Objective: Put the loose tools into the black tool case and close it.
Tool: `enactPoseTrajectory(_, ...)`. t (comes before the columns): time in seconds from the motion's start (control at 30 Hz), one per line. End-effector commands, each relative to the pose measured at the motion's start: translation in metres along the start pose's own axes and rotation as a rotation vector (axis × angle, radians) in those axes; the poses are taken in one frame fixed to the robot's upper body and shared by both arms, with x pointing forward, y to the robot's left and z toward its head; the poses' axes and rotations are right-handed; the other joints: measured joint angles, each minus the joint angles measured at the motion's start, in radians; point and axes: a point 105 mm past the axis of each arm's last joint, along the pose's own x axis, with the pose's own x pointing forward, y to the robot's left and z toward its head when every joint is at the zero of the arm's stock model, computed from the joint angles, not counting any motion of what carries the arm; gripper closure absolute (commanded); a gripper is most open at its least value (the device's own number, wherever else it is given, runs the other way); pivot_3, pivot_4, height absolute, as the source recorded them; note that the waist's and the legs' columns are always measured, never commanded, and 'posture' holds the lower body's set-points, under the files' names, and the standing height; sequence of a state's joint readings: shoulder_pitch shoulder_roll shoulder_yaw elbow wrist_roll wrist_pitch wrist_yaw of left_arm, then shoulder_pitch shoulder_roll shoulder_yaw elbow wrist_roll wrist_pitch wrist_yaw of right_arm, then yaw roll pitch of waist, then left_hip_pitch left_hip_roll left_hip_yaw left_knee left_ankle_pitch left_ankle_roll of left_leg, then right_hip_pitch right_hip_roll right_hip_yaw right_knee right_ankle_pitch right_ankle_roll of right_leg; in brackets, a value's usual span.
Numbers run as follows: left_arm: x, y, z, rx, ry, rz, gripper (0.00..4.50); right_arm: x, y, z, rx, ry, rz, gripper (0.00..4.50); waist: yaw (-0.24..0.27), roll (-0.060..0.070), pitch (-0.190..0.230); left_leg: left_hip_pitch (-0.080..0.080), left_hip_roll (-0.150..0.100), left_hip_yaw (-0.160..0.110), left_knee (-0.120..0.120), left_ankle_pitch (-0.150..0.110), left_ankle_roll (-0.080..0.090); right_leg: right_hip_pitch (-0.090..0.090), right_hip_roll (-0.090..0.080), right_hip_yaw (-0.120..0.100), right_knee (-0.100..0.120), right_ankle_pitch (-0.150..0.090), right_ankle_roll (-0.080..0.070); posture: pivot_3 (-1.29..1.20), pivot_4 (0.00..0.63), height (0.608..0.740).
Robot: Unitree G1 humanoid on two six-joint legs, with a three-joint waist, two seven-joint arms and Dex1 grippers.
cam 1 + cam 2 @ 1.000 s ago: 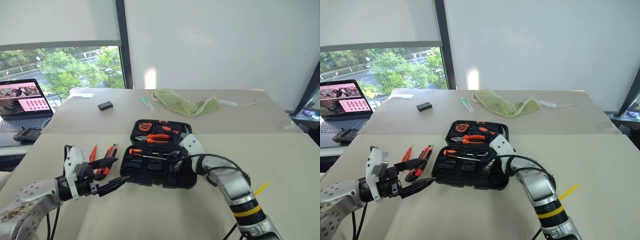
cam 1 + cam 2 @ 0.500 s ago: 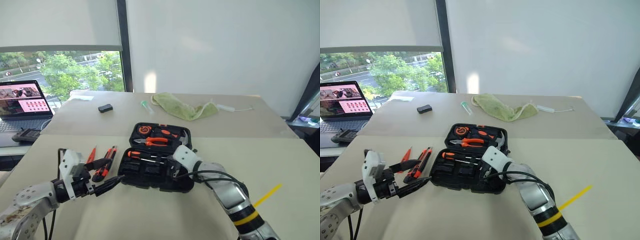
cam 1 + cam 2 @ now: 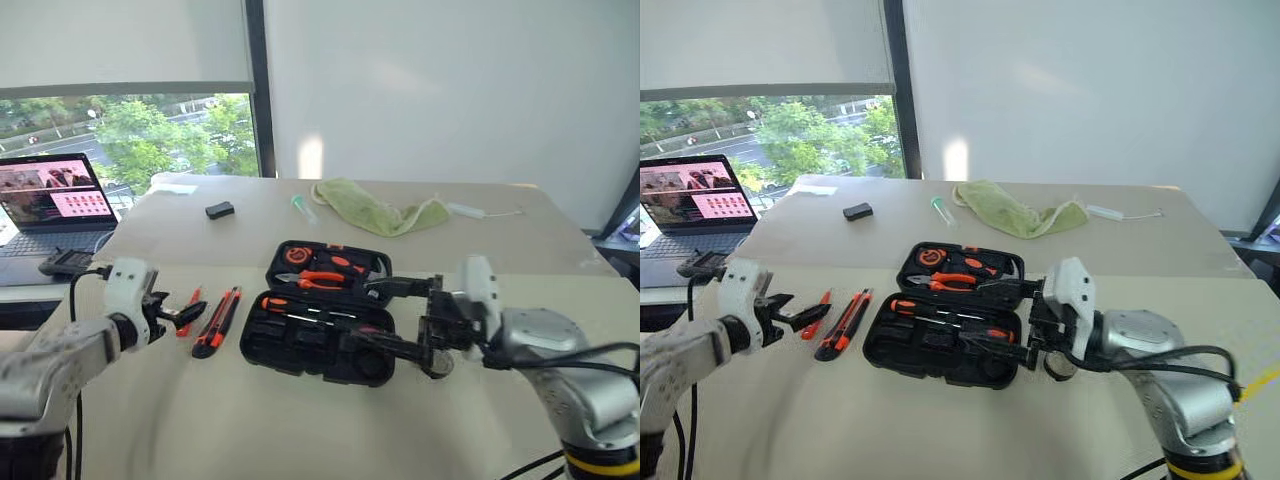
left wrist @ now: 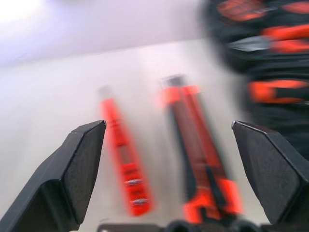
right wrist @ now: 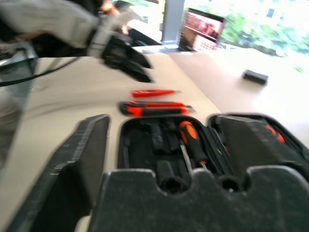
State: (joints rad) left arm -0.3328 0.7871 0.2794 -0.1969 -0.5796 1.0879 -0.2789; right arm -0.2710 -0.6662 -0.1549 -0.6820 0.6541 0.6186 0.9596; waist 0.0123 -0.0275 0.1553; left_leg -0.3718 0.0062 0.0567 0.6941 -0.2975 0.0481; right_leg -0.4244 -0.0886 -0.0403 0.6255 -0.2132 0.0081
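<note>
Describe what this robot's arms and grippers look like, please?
Both arms are silver-grey metal. Each ends in a white wrist block bearing two black wedge-shaped fingers: left gripper, right gripper. Black cables loop along both forearms, and a yellow band rings the right arm.

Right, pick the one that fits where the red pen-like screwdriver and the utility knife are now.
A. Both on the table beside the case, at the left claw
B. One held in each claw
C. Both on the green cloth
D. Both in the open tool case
A: the red pen-like screwdriver and the utility knife lie side by side on the table, outside the open black tool case, just ahead of the open left claw.
</note>
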Motion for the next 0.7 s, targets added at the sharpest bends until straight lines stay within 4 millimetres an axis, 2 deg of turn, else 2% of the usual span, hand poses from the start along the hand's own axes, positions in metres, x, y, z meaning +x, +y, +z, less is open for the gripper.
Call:
enactPoseTrajectory(0.03,0.008,0.009,-0.01,-0.013,0.104,0.077,0.0,-0.009,0.009,0.013,-0.081,-0.011,0.01,0.04,-0.003,-0.001,0.0,0.0,0.0,0.0,0.0,0.0,0.0,0.0,0.0,0.0,0.0,0.0,0.001,0.0,0.15,0.74)
enactPoseTrajectory(0.13,0.021,0.008,-0.023,-0.022,0.18,0.094,0.0,-0.012,0.009,0.01,-0.085,0.018,-0.011,0.04,-0.003,-0.002,0.001,-0.001,-0.001,0.001,0.0,0.0,0.0,0.0,-0.001,0.001,0.0,-0.001,0.001,0.0,0.15,0.74)
enactPoseTrajectory(0.23,0.035,-0.001,-0.036,-0.038,0.229,0.068,0.66,-0.016,0.008,0.007,-0.095,0.049,-0.045,0.0,0.0,-0.003,0.002,-0.001,-0.001,0.001,0.0,0.0,0.0,-0.001,-0.003,0.001,0.0,-0.001,0.001,0.0,0.15,0.74)
enactPoseTrajectory(0.27,0.037,-0.003,-0.037,-0.039,0.235,0.062,1.2,-0.016,0.009,0.007,-0.097,0.053,-0.05,0.0,0.002,-0.003,0.002,-0.001,-0.001,0.001,0.0,0.0,0.0,-0.001,-0.003,0.001,0.0,-0.001,0.001,0.0,0.15,0.74)
enactPoseTrajectory(0.3,0.038,-0.004,-0.037,-0.039,0.234,0.058,1.43,-0.016,0.009,0.007,-0.097,0.057,-0.05,0.0,0.003,-0.003,0.002,-0.001,-0.001,0.001,0.0,0.0,0.0,-0.001,-0.004,0.001,0.0,-0.001,0.001,0.0,0.15,0.74)
enactPoseTrajectory(0.47,0.036,-0.004,-0.035,-0.047,0.213,0.025,3.23,-0.02,0.015,0.009,-0.097,0.059,-0.067,0.0,0.004,-0.003,0.002,0.001,0.0,0.0,0.0,0.0,-0.001,0.001,-0.01,0.002,0.001,-0.001,0.001,0.0,0.15,0.74)
enactPoseTrajectory(0.53,0.032,-0.017,-0.015,-0.093,0.096,-0.082,3.95,-0.021,0.015,0.01,-0.095,0.051,-0.083,0.0,0.003,-0.003,0.002,0.001,0.0,-0.001,0.0,0.0,-0.001,0.001,-0.011,0.003,0.001,-0.001,0.001,0.0,0.15,0.74)
enactPoseTrajectory(0.6,0.018,-0.046,0.026,-0.064,-0.137,-0.302,4.06,-0.023,0.01,0.013,-0.087,0.025,-0.134,0.0,0.004,-0.003,0.002,0.0,0.001,-0.001,0.0,0.0,-0.001,0.0,-0.011,0.003,0.001,-0.001,0.001,0.0,0.15,0.74)
enactPoseTrajectory(0.7,-0.017,-0.088,0.054,0.114,-0.241,-0.673,4.06,-0.028,0.01,0.01,-0.072,0.048,-0.148,0.0,0.006,-0.007,0.004,-0.007,0.001,-0.003,0.002,0.003,-0.005,-0.004,-0.013,0.002,0.001,0.0,0.0,0.0,0.15,0.74)
